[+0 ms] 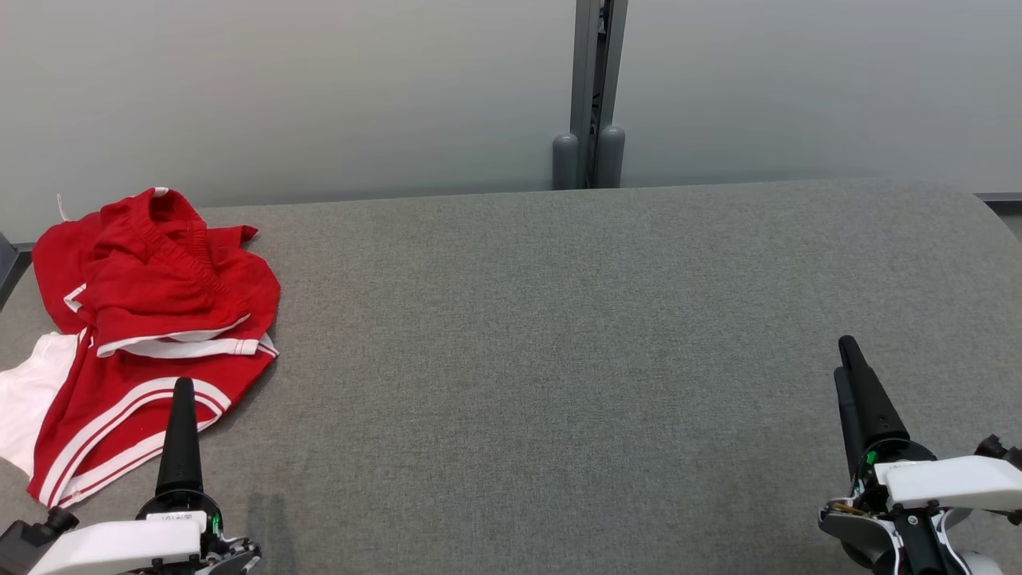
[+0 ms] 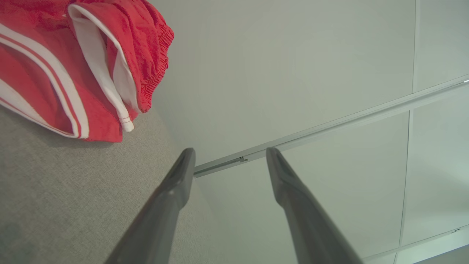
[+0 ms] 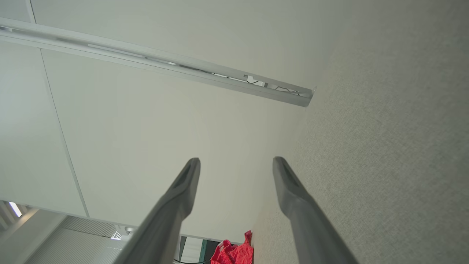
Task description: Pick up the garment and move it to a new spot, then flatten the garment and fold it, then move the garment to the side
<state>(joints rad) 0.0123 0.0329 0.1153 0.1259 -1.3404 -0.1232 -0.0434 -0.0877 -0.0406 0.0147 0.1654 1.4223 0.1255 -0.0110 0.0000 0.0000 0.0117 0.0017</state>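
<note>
Shorts (image 1: pixel 152 319), red with white stripes and trim, lay crumpled at the far left corner of the grey felt worktop (image 1: pixel 559 359). Part of them reached the left edge. A white patch sat at their near left side; lining or a separate piece, could not tell.

Left gripper (image 1: pixel 184 387) hung at the near left edge, just beside the shorts' near hem, fingers spread wide and holding nothing. The left wrist view showed the same gap between its fingers (image 2: pixel 231 152), with the shorts (image 2: pixel 47 66) off to one side, not between them. Right gripper (image 1: pixel 843 355) sat at the near right edge, well apart from the garment, also fully open and empty (image 3: pixel 236 160).

Step in hand, judged: the first pick-up, not yet begun. The left arm was the closer one. A good grab would likely turn the fingers onto a bunched ridge such as the elastic waistband, bite deep enough to catch all layers, then lift clear of the felt before carrying toward the bare middle. Dragging could snag or bunch the cloth more.
</note>
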